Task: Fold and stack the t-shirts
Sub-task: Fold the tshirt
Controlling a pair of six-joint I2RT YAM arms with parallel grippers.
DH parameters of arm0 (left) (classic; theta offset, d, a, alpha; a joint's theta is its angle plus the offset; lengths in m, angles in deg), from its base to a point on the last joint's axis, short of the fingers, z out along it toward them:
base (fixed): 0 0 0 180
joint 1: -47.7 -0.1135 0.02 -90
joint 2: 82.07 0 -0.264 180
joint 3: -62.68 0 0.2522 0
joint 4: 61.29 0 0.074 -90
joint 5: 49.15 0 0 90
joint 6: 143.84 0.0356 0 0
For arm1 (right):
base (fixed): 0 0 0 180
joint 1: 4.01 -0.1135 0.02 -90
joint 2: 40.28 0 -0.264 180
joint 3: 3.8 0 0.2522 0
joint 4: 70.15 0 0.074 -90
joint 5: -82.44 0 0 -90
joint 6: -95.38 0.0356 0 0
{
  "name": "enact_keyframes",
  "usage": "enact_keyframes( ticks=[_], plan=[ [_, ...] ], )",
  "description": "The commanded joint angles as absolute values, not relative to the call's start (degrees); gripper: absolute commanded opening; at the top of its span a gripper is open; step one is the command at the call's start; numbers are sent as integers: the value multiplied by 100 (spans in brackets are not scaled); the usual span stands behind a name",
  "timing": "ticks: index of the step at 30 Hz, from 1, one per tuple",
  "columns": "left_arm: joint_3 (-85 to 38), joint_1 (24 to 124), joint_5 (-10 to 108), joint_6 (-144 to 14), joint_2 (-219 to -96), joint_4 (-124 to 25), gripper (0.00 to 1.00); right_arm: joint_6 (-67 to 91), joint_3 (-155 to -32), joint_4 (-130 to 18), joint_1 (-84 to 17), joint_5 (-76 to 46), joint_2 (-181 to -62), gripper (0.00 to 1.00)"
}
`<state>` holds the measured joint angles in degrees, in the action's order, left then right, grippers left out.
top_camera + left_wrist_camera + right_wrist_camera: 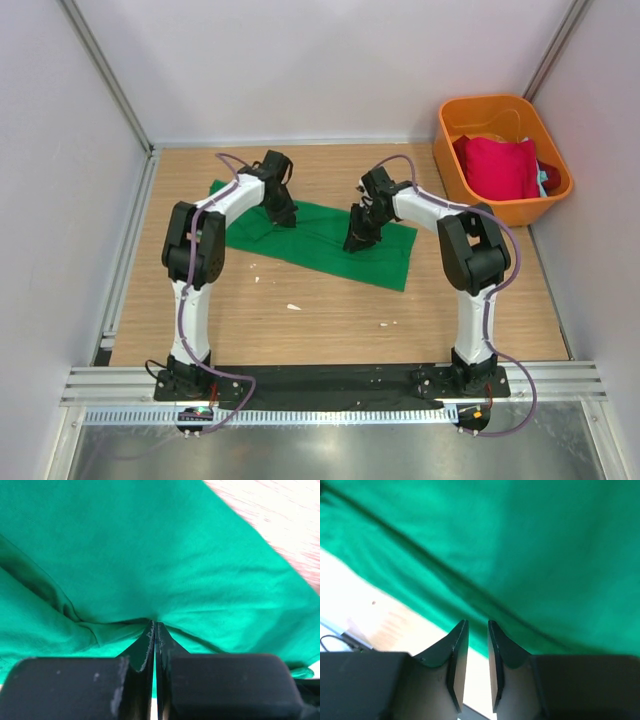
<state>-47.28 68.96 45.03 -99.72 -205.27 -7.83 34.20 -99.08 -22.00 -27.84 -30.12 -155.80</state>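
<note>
A bright green t-shirt (320, 245) lies spread across the middle of the wooden table. My left gripper (283, 218) is down on its left part; in the left wrist view its jaws (155, 626) are shut, pinching a fold of the green cloth (150, 555), with creases running into the tips. My right gripper (358, 240) stands over the shirt's right part. In the right wrist view this gripper (478, 622) is open, a narrow gap between the fingers with nothing in it, just above the green cloth's (520, 540) edge. A crimson t-shirt (497, 165) and a bit of teal one (543, 178) lie in the bin.
An orange plastic bin (520, 212) stands at the back right corner. White walls with metal rails close in the table on the left, back and right. Small white specks (293, 307) lie on the wood in front of the shirt.
</note>
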Motion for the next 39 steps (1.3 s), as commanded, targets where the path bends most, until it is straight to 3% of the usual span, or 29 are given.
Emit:
enact_keyframes(
  ticks=[1, 15, 18, 19, 22, 24, 27, 32, 39],
  plan=[
    [-4847, 6853, 4463, -9884, -20679, -728, 0, 3334, -10237, -2194, -2774, -2839, -15804, 30],
    [-4943, 6853, 4295, -9576, -20258, -535, 1, 2753, -10906, -1597, -2765, -2083, -15991, 40],
    [-4899, 6853, 4314, -9620, -19801, -412, 11, 2675, -11002, -1483, -2756, -1952, -15569, 50],
    [-4890, 6853, 4226, -9629, -19687, -342, 24, 2605, -11072, -1439, -2756, -1838, -15446, 56],
    [-4838, 6827, 3603, -9751, -19247, -70, 45, 2157, -11335, -1131, -2721, -1486, -15549, 63],
    [-4846, 6705, 3182, -9865, -19124, 220, 51, 1901, -11459, -1008, -2703, -1371, -15690, 65],
    [-4768, 6345, 3152, -10120, -19149, 406, 50, 1778, -11626, -990, -2686, -1222, -15893, 67],
    [-4249, 5580, 3855, -10349, -19281, 3, 33, 1699, -11583, -1043, -2686, -967, -16033, 68],
    [-4573, 5166, 4050, -10051, -19861, -358, 33, 1672, -11038, -1253, -2677, -808, -15963, 68]
  ],
)
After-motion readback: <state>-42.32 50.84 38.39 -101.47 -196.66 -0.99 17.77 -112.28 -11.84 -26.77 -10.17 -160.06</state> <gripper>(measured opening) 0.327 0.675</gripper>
